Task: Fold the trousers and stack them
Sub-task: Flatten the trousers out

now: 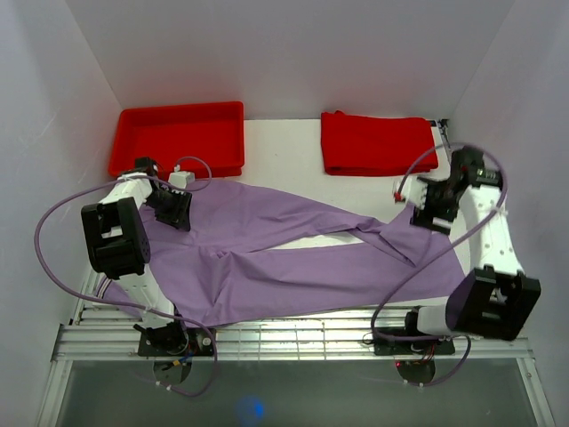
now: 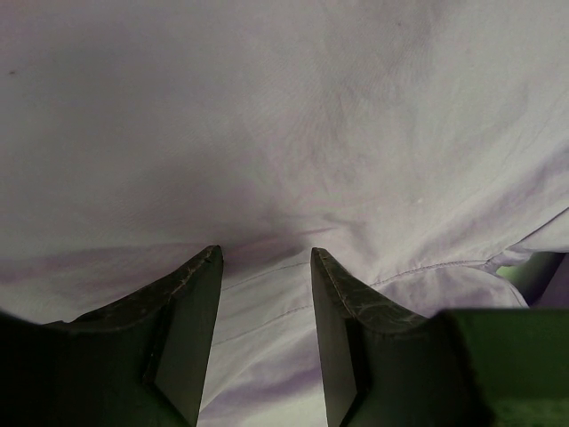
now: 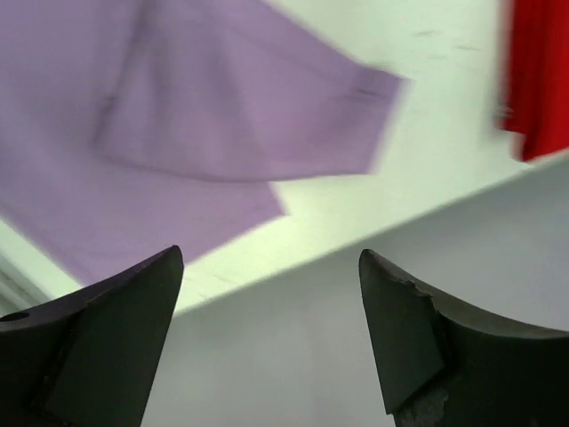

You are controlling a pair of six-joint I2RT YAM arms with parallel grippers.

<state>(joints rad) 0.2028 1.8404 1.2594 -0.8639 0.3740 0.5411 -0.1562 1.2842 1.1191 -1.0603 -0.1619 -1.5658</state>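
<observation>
the tray (image 1: 178, 138) sits in your far left corner. just in front of it your left gripper (image 2: 265, 253) is low over the trousers (image 1: 267, 262), jaws parted. the trousers lie spread across the bench from left edge to right edge. near the right edge your right gripper (image 3: 270, 252) hangs wide apart, empty.

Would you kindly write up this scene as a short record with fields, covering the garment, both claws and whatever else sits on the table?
Garment: long lilac-purple soft fabric trousers, spread lengthwise across the white table
Left arm: left claw open, low over the lilac fabric
Right arm: right claw open wide, empty, raised by the trousers' right end
Far left corner: rigid red plastic tray
Far right: folded red cloth
Task status: not yet folded or stacked
</observation>
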